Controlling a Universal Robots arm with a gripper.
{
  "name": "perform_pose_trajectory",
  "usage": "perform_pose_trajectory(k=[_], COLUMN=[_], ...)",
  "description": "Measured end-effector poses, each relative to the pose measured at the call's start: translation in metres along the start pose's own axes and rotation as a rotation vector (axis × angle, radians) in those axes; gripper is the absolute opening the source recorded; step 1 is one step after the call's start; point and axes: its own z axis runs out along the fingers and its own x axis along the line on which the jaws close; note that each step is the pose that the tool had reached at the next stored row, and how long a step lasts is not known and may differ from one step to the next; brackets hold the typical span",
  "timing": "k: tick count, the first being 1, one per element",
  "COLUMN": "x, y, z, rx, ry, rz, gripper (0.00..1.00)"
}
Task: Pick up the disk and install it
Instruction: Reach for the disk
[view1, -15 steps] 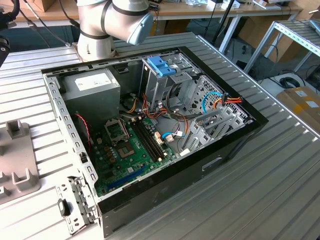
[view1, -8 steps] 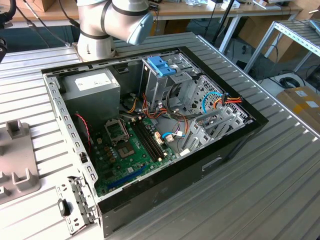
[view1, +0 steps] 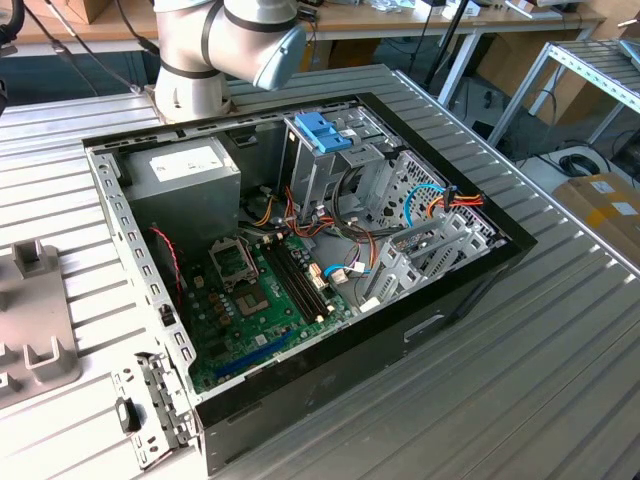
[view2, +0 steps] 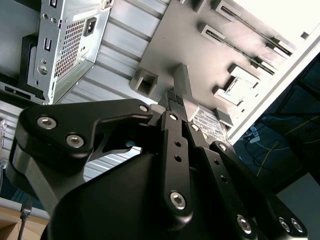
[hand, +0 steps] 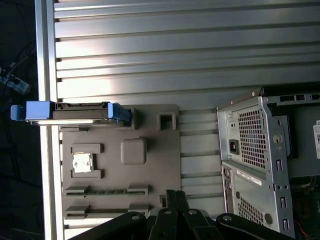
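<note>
Standing edge-on, blue-framed dark disk (hand: 71, 113)

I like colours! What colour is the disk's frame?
The disk has a blue frame, clearest in the first wrist view.

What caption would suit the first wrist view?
Blue-framed disk standing on edge on a grey fixture plate, near the computer case.

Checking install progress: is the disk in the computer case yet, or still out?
Still out. In the first wrist view the disk stands on edge on the grey holder plate, apart from the computer case.
</note>
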Motion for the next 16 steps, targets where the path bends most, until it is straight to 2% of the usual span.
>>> perform_pose_trajectory(k=[16], x=[0.0087], y=[-0.0006], z=[-0.0003], rx=[0.0], ry=[0.0], rz=[0.0], gripper=[0.1])
